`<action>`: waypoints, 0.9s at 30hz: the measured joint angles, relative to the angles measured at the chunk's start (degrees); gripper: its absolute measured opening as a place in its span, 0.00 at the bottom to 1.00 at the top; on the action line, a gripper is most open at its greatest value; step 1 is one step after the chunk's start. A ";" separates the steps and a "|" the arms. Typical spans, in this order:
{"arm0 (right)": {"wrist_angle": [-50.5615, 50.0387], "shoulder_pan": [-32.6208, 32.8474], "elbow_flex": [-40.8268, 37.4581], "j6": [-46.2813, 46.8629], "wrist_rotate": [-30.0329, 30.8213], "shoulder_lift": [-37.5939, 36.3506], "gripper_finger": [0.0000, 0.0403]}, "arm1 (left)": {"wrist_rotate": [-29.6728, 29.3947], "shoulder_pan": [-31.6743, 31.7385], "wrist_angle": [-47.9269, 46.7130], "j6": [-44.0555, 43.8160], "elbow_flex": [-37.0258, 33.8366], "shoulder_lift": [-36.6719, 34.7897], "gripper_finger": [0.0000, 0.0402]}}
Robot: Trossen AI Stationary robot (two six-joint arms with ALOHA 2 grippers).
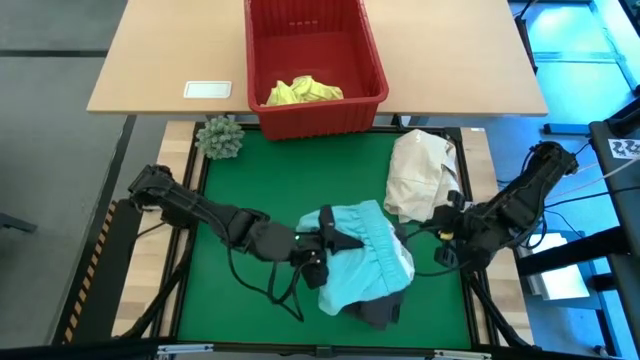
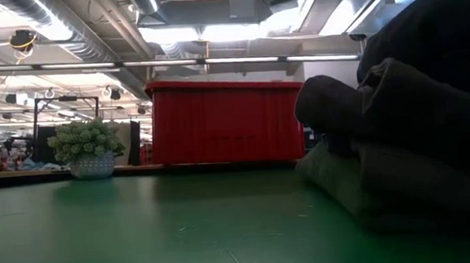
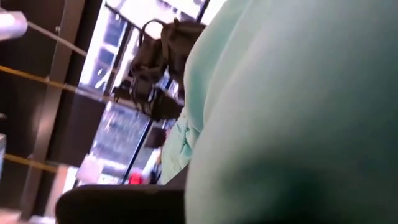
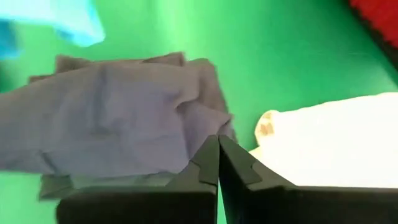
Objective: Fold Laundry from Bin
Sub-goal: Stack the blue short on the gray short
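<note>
**Two robot arms meet over a turquoise garment above a green mat**

Seen from above, a light turquoise garment (image 1: 362,262) hangs rumpled at the lower centre of the frame, above a green mat (image 1: 280,180) that covers the counter. It hangs above a dark grey garment (image 1: 378,312), whose edge shows beneath it. The left gripper (image 1: 322,236) reaches in from the left, fingers clenched over the middle of the turquoise cloth, holding it up. The right gripper (image 1: 447,232) sits at centre right, just beside a cream-white bundle (image 1: 420,172), fingers (image 4: 211,163) pressed together and holding nothing. At the top centre stands the red bin (image 1: 314,62), with a bright yellow garment (image 1: 302,92) inside. A small green spiky plant (image 1: 219,137) stands to the bin's left.
</note>
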 joint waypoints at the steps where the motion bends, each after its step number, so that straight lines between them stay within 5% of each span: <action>1: -0.04 0.03 -0.31 1.03 1.13 -0.23 0.00 | 2.26 0.79 1.03 0.06 0.00 0.43 0.02; 9: -2.08 -0.05 0.94 3.00 4.92 -0.64 0.00 | 18.02 6.56 9.68 3.67 0.00 4.12 0.02; 14: -6.30 -0.05 6.07 5.49 14.18 -2.87 0.00 | 24.82 9.28 13.00 2.99 0.00 6.98 0.02; 27: -8.48 -0.08 13.30 -0.46 21.41 -6.65 0.00 | 30.98 11.35 18.67 2.55 0.00 11.71 0.02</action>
